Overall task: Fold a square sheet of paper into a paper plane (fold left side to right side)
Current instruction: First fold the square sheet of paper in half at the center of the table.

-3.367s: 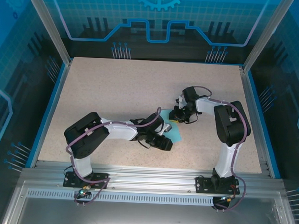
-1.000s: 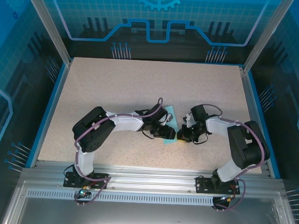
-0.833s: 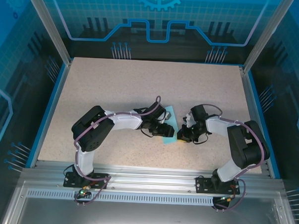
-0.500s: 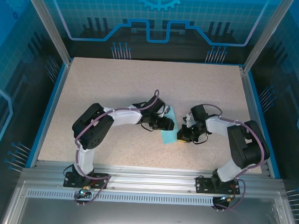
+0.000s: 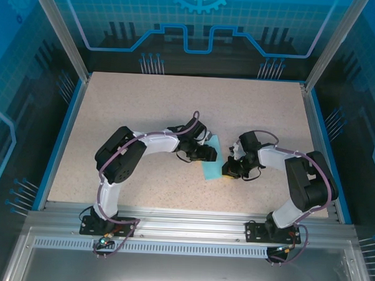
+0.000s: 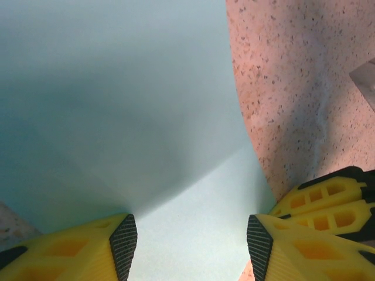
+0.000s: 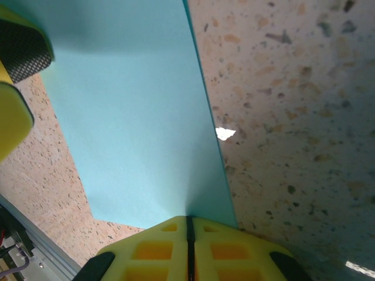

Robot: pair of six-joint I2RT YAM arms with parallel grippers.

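R gripper (image 7: 188, 226) tight on edge of blue paper sheet (image 7: 135, 117); L gripper (image 6: 191, 240) wide, empty, just over it.

Left arm (image 5: 153, 142), right arm (image 5: 271, 158), white links, black joints, purple cables (image 5: 195, 119) looped along each, black base plates (image 5: 106, 224), yellow lattice fingers (image 6: 64, 257), black ribbed pads (image 6: 123, 239)

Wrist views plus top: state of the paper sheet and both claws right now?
light-blue thin paper sheet: on the table, one part bowed up, not pressed flat.
left claw: open, fingers apart over the sheet.
right claw: shut, pinching the sheet's edge.
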